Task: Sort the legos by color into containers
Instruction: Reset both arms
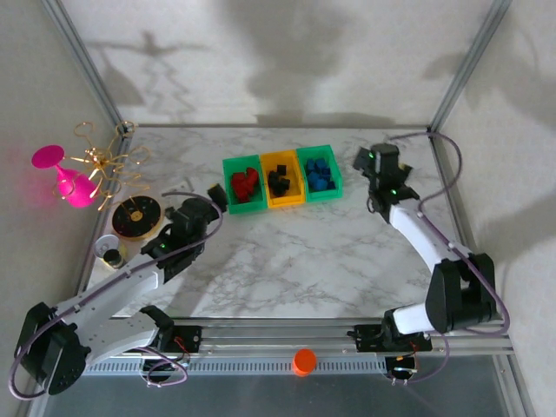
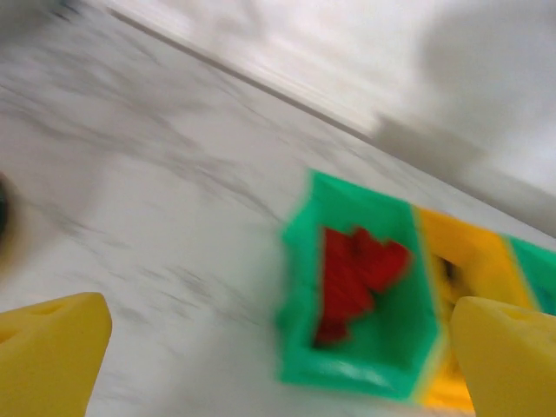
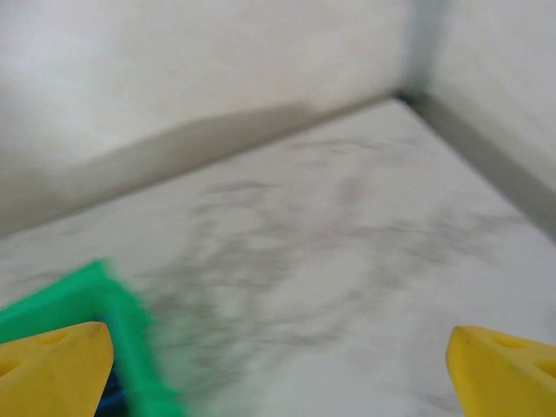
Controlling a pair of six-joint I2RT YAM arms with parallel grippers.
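Evidently the red, black and blue plastic legos (image 1: 246, 183) lay sorted in the left-to-right row of three joined green and yellow-orange bins (image 1: 280, 155) — the left gripper (image 1: 217, 195) just beside its red end, the right gripper (image 1: 361, 160) beside its blue end. Both stood spread apart, empty.

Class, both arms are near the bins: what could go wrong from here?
The open left gripper is close beside the left green bin; a careless swing could shove the whole row. The open right gripper is near the right green bin: same danger.
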